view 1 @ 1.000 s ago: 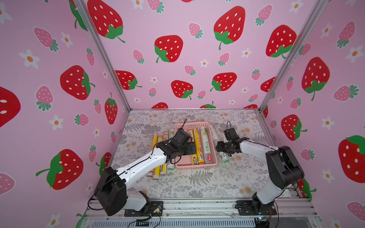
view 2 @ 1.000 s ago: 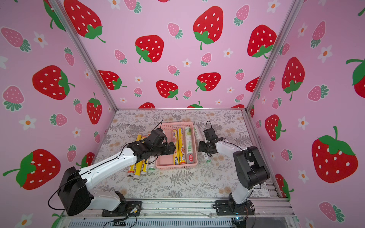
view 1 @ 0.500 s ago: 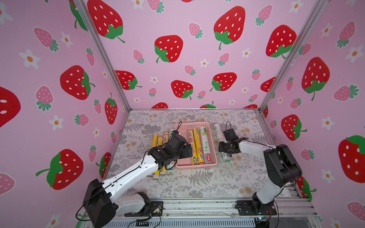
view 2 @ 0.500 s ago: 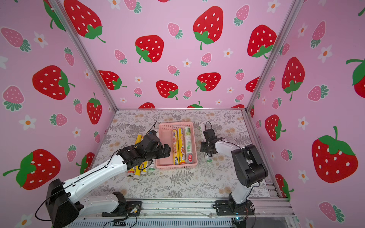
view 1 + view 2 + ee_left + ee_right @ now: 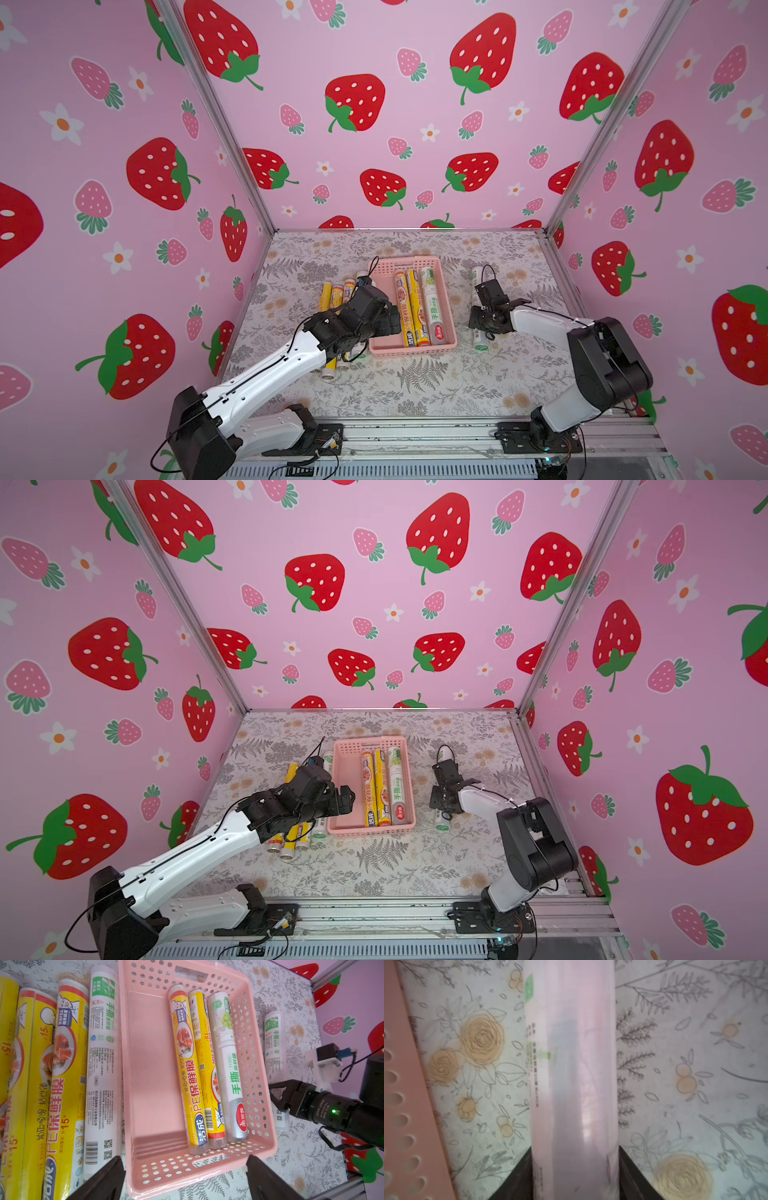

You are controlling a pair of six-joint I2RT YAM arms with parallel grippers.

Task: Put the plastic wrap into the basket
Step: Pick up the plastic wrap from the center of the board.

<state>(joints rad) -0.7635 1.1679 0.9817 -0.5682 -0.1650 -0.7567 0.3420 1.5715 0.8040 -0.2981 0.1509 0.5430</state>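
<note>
Three glossy plastic-wrap rolls point(image 5: 207, 1068) lie lengthwise in the perforated pink basket point(image 5: 153, 1180); outside, parallel on the floral worktop point(image 5: 675, 1043), the right gripper point(image 5: 574, 1148) pinches a white roll point(image 5: 571, 1053); left gripper point(image 5: 184, 1158) spread wide

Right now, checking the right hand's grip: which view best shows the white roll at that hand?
Right wrist view: the white roll fills the frame between the fingers of the right hand. Both top views show only its ends; the left wrist view shows part beyond the basket.
</note>
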